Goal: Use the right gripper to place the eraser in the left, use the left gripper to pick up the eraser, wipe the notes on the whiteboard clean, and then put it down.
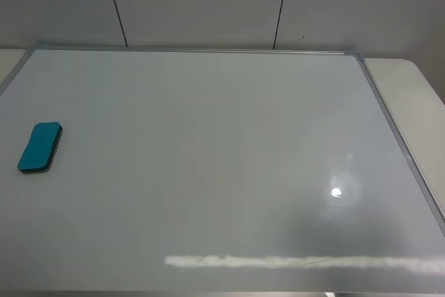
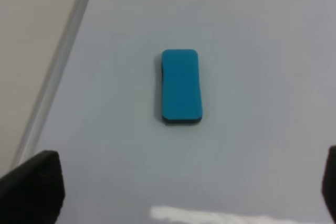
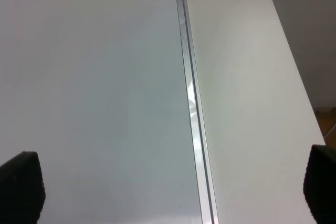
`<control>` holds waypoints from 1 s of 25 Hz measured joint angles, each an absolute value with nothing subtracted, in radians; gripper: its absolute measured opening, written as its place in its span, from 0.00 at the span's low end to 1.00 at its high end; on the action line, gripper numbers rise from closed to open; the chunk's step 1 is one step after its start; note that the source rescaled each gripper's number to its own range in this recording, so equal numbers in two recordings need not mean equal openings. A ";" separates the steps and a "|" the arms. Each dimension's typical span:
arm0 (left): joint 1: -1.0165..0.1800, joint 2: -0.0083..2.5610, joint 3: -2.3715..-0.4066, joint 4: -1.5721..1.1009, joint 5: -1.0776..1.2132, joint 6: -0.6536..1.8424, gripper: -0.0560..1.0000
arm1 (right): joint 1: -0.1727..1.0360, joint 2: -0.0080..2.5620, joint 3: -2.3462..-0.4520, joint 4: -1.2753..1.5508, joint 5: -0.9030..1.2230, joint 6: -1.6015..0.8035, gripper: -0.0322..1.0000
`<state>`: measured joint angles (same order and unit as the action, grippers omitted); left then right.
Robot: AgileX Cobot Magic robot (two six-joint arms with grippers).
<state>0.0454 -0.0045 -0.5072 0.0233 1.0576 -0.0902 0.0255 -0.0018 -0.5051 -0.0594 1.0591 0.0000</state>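
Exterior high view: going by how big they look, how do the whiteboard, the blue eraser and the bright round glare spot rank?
1. whiteboard, fills nearly the whole view.
2. eraser, small, lying on the board's left side.
3. glare spot, smallest, only a reflection.

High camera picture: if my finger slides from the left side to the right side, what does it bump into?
Blue eraser → open whiteboard surface → bright light glare → whiteboard's metal frame edge → white table.
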 joint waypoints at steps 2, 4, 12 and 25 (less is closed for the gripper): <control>0.042 -0.004 -0.507 0.023 1.059 -0.089 1.00 | 0.026 -0.002 -0.505 -0.059 1.059 0.000 0.99; 0.023 -0.006 -0.507 0.023 1.059 -0.088 1.00 | 0.026 -0.002 -0.505 -0.059 1.059 0.000 0.99; 0.001 -0.006 -0.505 0.047 1.059 -0.059 1.00 | 0.026 -0.002 -0.505 -0.059 1.059 0.000 0.99; 0.001 -0.006 -0.505 0.050 1.059 -0.056 1.00 | 0.026 -0.002 -0.505 -0.059 1.059 0.000 0.99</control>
<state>0.0014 -0.0057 -0.5053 0.0500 1.0587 -0.0565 0.0255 -0.0018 -0.5051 -0.0594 1.0591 0.0000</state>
